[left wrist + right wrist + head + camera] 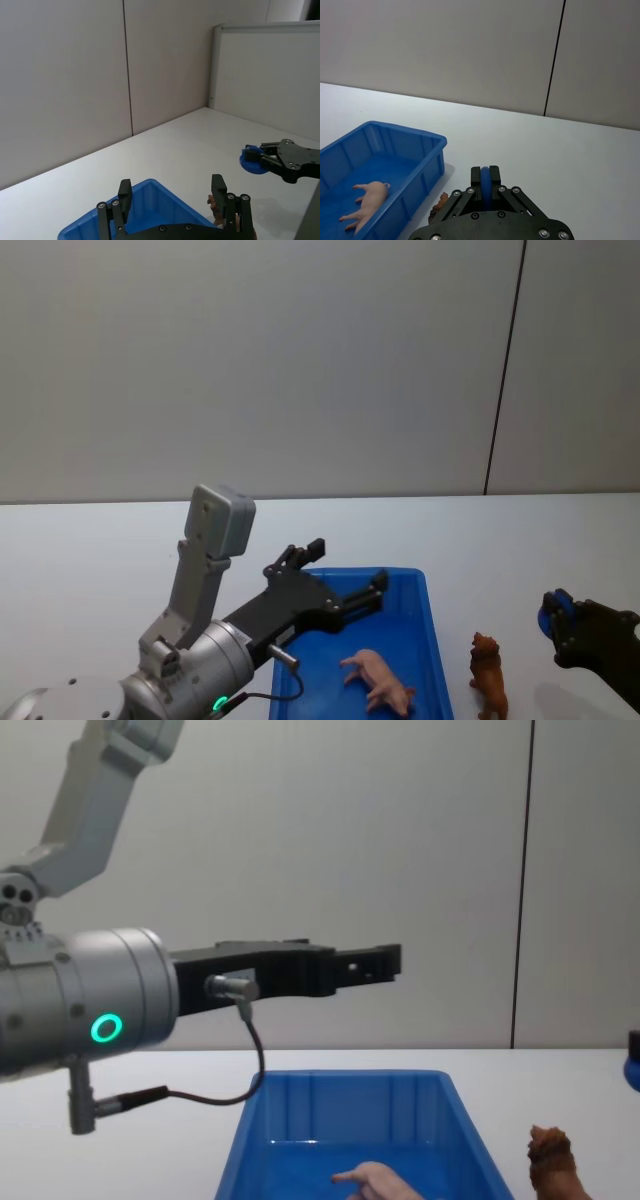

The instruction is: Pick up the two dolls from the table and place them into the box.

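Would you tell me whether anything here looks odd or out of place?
The pink pig lies on its side inside the blue box. The right claw is shut on a small dark-blue disc, not the brown doll standing on the table. The left claw hovers open over the box.

Left gripper high, jaws spread wide — right gripper low, clamped on a round blue object.

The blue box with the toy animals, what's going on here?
Dolls are to be put into the box. The pink doll lies inside it; the brown doll stands on the table right of it. The left gripper hovers over the box, jaws open and empty. The right gripper, near the brown doll, is shut on a dark-blue disc.
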